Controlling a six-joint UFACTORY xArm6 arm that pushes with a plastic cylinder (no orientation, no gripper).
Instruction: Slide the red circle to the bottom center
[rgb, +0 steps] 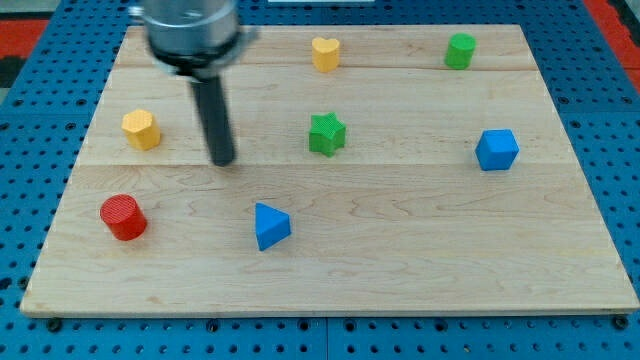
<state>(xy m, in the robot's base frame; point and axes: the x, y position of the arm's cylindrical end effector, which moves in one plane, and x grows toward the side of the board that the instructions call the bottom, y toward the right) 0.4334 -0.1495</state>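
The red circle block (123, 217) lies near the wooden board's left edge, in the lower left of the view. My tip (223, 160) rests on the board up and to the right of the red circle, well apart from it. The tip stands to the right of the yellow hexagon block (142, 130) and above-left of the blue triangle block (271, 226). The rod rises from the tip to a dark round mount at the view's top left.
A green star block (326, 134) sits mid-board. A yellow heart block (325, 53) and a green cylinder-like block (460, 50) sit near the top edge. A blue cube (496, 150) is at the right. The wooden board (420, 280) lies on blue pegboard.
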